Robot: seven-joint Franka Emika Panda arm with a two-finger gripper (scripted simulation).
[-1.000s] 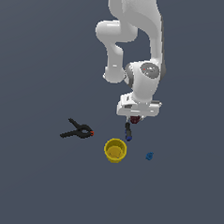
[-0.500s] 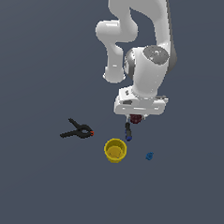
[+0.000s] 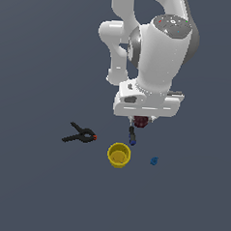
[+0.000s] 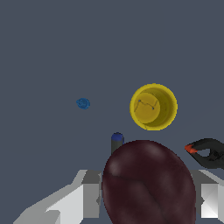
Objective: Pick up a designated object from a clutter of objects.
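Observation:
The designated object, a dark red smooth oval fruit (image 3: 140,122) (image 4: 149,183), sits between the fingers of my gripper (image 3: 142,121) (image 4: 148,192), lifted above the floor. The gripper is shut on it; grey fingers (image 4: 92,192) press its sides in the wrist view. Below it lies the rest of the clutter of objects: a yellow cup (image 3: 118,155) (image 4: 153,106), a slim black-and-blue tool (image 3: 131,136) (image 4: 117,142), a tiny blue block (image 3: 154,161) (image 4: 83,103) and a black spring clamp with an orange tip (image 3: 80,134) (image 4: 206,152).
The white arm (image 3: 155,47) rises over the scene and hides the ground behind it. Dark grey floor surrounds the objects on all sides.
The arm has risen and the hand with the fruit has come up from the floor. The cup, clamp, tool and block have stayed in place.

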